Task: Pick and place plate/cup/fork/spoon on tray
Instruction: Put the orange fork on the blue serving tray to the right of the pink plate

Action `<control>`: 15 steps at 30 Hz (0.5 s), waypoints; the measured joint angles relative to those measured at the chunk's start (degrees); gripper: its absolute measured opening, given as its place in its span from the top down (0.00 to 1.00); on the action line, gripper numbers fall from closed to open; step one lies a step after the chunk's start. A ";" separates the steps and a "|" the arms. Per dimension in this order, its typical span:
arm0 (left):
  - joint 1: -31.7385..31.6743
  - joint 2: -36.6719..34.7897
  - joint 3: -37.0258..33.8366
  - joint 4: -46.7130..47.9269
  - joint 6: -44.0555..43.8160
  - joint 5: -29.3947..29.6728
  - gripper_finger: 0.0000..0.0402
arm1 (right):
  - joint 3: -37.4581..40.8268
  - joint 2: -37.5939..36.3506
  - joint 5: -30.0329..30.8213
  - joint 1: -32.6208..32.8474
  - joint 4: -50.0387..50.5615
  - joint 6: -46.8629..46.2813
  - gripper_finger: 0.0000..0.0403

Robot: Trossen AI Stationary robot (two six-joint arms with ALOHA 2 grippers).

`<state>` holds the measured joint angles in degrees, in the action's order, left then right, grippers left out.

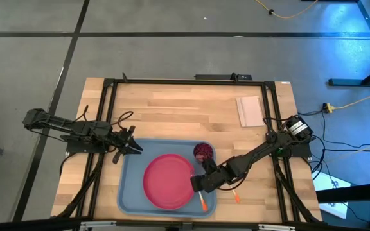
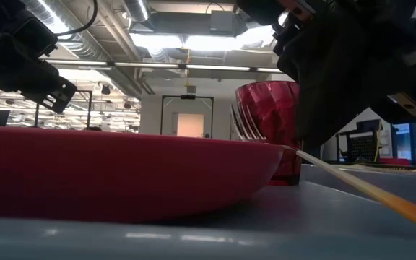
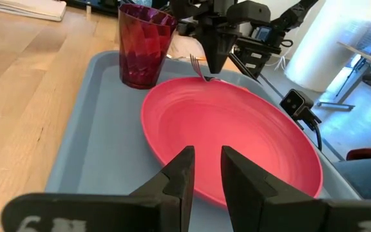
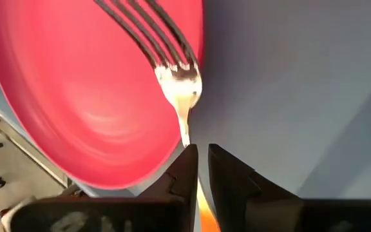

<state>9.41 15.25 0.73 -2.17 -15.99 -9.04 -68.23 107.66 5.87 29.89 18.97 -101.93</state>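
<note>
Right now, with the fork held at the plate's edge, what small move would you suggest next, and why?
Probably open the right gripper and release the fork: its tines are already above the plate rim and its handle slopes down onto the tray, beside the cup.

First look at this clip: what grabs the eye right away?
The pink-red plate fills the middle of the light blue tray, with the dark red cup upright on the tray just beside it. The right pincer grips the fork by its handle, tines over the plate's rim. The left pincer hovers at the tray's far left corner.
</note>
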 joint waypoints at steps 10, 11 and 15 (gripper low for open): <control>0.00 0.00 0.00 0.02 -0.02 0.00 0.83 | 0.00 0.00 -0.85 0.02 -1.68 1.71 0.89; 0.00 0.00 0.00 0.02 0.00 -0.02 0.83 | 0.00 0.00 0.33 0.02 -1.77 4.08 0.89; 0.00 0.00 0.00 0.02 0.00 -0.02 0.83 | 0.00 0.04 8.01 0.42 -6.73 7.83 0.89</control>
<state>9.41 15.25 0.73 -2.15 -15.99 -9.06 -68.23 107.70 13.88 30.31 12.24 -94.10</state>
